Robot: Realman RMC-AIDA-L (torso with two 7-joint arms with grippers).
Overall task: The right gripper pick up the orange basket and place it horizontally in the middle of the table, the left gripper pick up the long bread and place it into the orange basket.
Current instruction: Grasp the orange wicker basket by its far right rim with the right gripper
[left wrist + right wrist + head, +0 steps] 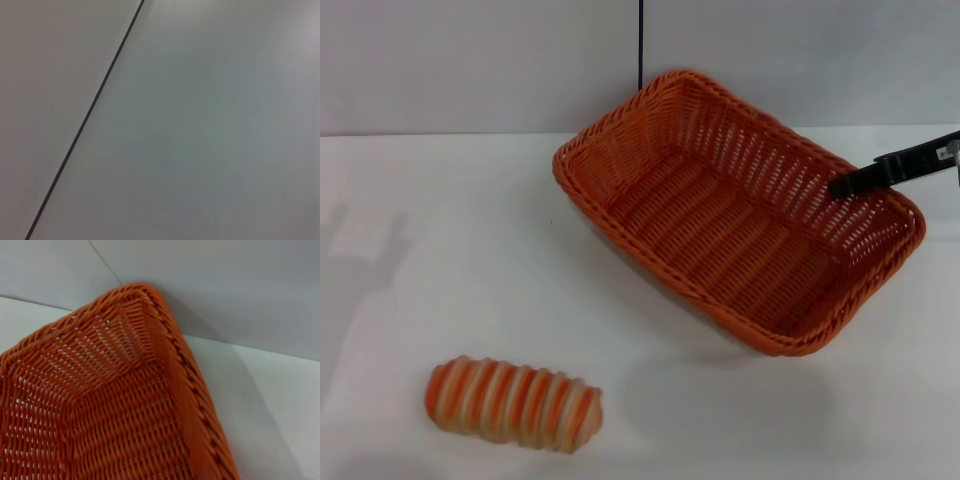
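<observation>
The orange basket (720,240) rests flat on the middle-right of the white table (440,260). My right gripper (850,185) comes in from the right edge and is closing on the basket's far right wall, one black finger showing inside the rim. The right wrist view looks down into a corner of the orange basket (115,405). The long bread (513,403), striped orange and cream, lies flat near the front left of the table. The left gripper is out of view; its wrist camera faces only a plain wall.
A grey wall stands behind the table, with a thin dark vertical seam (641,40) in it; the seam (85,122) also crosses the left wrist view. Bare tabletop (270,405) lies beside the basket's corner.
</observation>
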